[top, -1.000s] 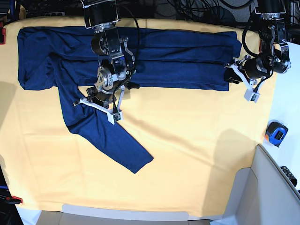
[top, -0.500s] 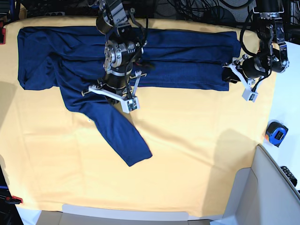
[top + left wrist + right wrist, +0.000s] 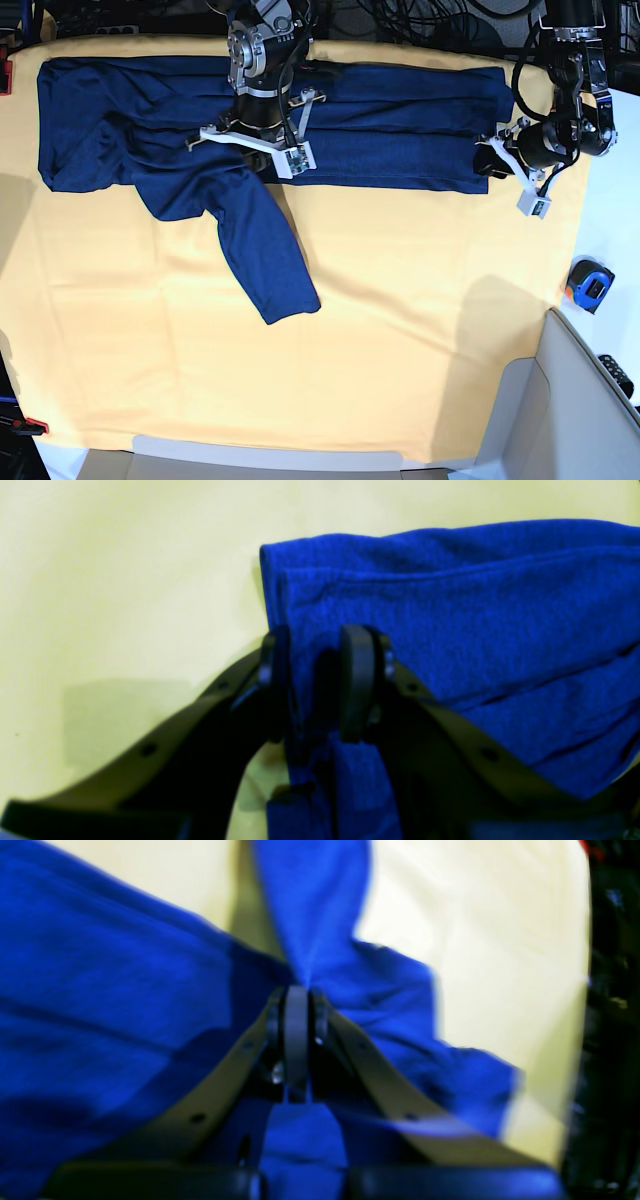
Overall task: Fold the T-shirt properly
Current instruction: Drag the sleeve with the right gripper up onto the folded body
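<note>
Roughly midway, I judge: the T-shirt (image 3: pixel 380 125) lies as a long band across the counter's (image 3: pixel 400 330) far side, my right end effector (image 3: pixel 297 1005) pinching the loose sleeve, my left end effector (image 3: pixel 315 680) narrowly open over the hem corner, cross-folds remaining.

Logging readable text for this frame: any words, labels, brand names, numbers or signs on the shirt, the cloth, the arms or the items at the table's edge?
None can be read.
T-shirt: plain dark blue, no print or tag showing in any view.
Yellow cloth: bare, no markings.
Blue and black object at the right edge: any label is too small to read.
Left gripper and right gripper: black fingers, no lettering visible.
</note>
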Action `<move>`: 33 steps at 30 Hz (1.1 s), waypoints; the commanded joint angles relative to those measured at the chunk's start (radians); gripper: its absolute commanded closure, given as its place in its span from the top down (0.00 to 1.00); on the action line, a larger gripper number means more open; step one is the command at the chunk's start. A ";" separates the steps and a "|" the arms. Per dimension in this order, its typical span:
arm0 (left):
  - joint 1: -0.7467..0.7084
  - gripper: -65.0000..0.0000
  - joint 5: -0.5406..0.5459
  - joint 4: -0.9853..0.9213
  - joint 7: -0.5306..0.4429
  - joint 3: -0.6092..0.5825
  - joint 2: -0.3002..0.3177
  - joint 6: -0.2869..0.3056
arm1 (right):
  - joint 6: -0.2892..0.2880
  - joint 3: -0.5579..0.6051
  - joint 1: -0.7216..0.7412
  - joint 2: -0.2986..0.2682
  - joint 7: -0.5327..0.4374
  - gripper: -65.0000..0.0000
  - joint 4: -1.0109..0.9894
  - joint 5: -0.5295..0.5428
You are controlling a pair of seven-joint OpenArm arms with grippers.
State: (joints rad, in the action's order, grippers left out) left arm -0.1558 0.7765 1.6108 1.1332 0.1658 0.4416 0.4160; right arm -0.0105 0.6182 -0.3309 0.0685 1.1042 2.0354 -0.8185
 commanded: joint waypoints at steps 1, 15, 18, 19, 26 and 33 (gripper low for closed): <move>0.011 0.26 0.013 0.015 -0.011 0.005 0.015 0.004 | -0.016 0.064 -0.043 0.021 -0.023 0.00 0.011 -0.051; 0.012 0.26 0.013 0.015 -0.022 0.015 0.013 0.002 | -0.018 0.162 -0.099 -0.052 -0.052 0.00 0.011 -0.121; 0.012 0.26 0.013 0.015 -0.023 0.038 0.013 0.002 | -0.018 0.162 -0.089 -0.060 -0.072 0.00 0.009 -0.063; 0.012 0.26 0.013 0.015 -0.023 0.048 0.013 0.002 | -0.018 0.162 -0.081 -0.060 -0.077 0.00 0.008 -0.035; 0.011 0.26 0.013 0.018 -0.020 0.143 -0.014 0.002 | -0.018 0.164 0.028 -0.065 -0.074 0.00 -0.003 0.291; 0.006 0.26 0.013 0.018 -0.020 0.223 -0.014 0.002 | -0.098 0.297 0.181 -0.131 -0.072 0.00 -0.054 0.502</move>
State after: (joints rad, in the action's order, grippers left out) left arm -0.1600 0.7738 1.6123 1.1271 0.3809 0.4118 0.4171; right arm -0.0906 0.9024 -0.1326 -0.0643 1.0508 1.9602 -0.3084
